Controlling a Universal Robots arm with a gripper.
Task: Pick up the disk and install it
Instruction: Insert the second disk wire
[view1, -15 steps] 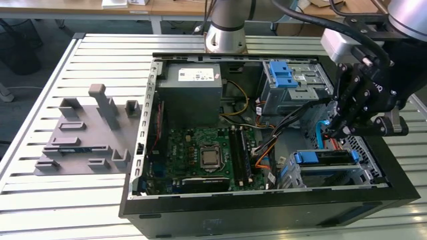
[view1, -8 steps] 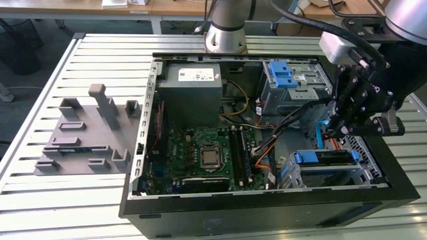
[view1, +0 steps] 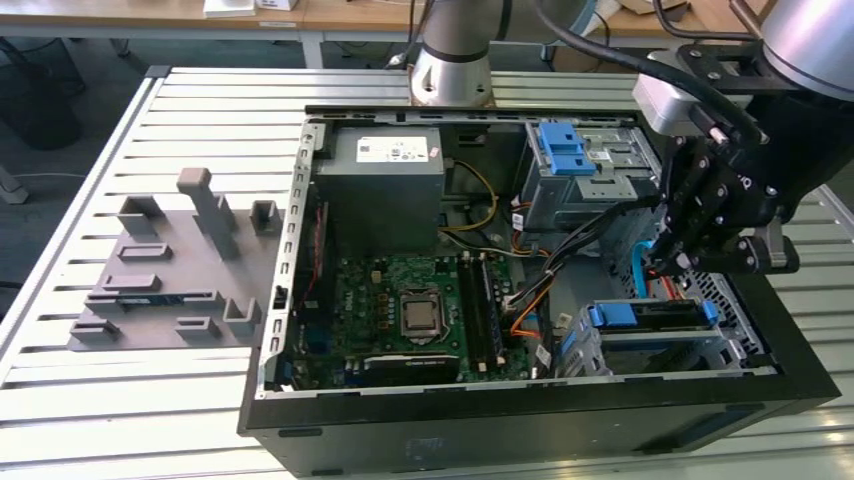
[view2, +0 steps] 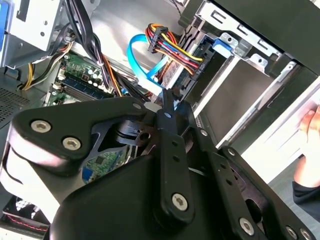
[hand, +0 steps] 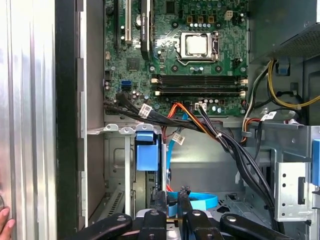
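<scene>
exterior view
- case (view1: 534, 420): open, lying on slatted table (view1: 107, 400)
- gripper (view1: 663, 268): over case corner on exterior view's right, just above drive cage
- gripper state: cannot tell, spread or pressed together
- disk (view1: 661, 318): in drive cage (view1: 747, 345), flat, blue frame end toward motherboard (view1: 414, 310); apart from gripper
- grey fixture (view1: 167, 270): on table, exterior view's left of case

second wrist view
- gripper (view2: 167, 97): black linkage close to camera, tip near coloured wire bundle (view2: 172, 50) and blue cable (view2: 137, 52)
- grip: nothing visibly pinched
- hand (view2: 307, 145): person's, outside case wall

first wrist view
- gripper (hand: 171, 197): low over cage floor, blue cable (hand: 200, 202) just beside
- disk (hand: 146, 150): blue frame end showing in cage slot, near gripper, contact cannot tell
- motherboard (hand: 175, 65): beyond cage, 2 black cable runs crossing its edge
- hand (hand: 5, 222): fingertip at table edge
</scene>
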